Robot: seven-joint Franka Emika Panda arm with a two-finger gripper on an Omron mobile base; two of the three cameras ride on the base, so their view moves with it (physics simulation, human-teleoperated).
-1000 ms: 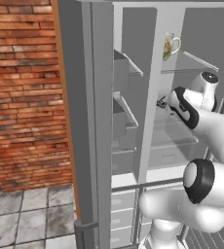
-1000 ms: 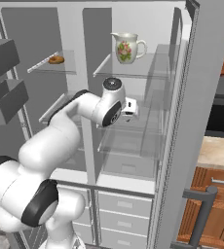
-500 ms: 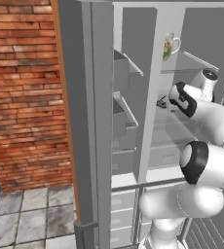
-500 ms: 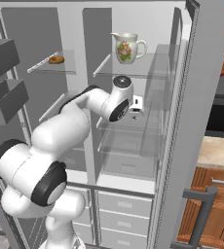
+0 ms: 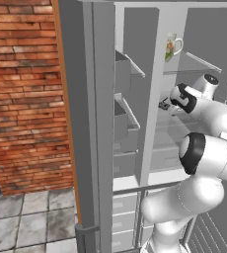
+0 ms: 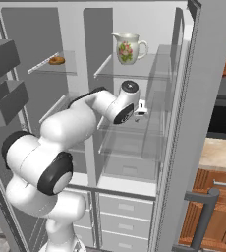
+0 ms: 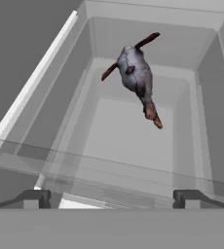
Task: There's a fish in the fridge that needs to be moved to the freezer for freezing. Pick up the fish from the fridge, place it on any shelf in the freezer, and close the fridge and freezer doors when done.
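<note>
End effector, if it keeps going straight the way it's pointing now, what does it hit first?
Probably the fish, which lies ahead of the open end effector on a clear shelf in the fridge. Depth is unclear, so it may meet the glass first.

In the right base view, the robot's own white wrist covers most of the dark two-finger gripper (image 6: 143, 109); its opening cannot be read there. In the left base view the gripper (image 5: 164, 104) is too small to resolve its fingers. The grey fish with reddish-brown fins (image 7: 137, 77) is hidden in both base views. The small brown item (image 6: 56, 60) on the upper glass shelf is too small to identify. The floral white ceramic pitcher (image 5: 171, 46) is partly hidden behind the grey divider.
</note>
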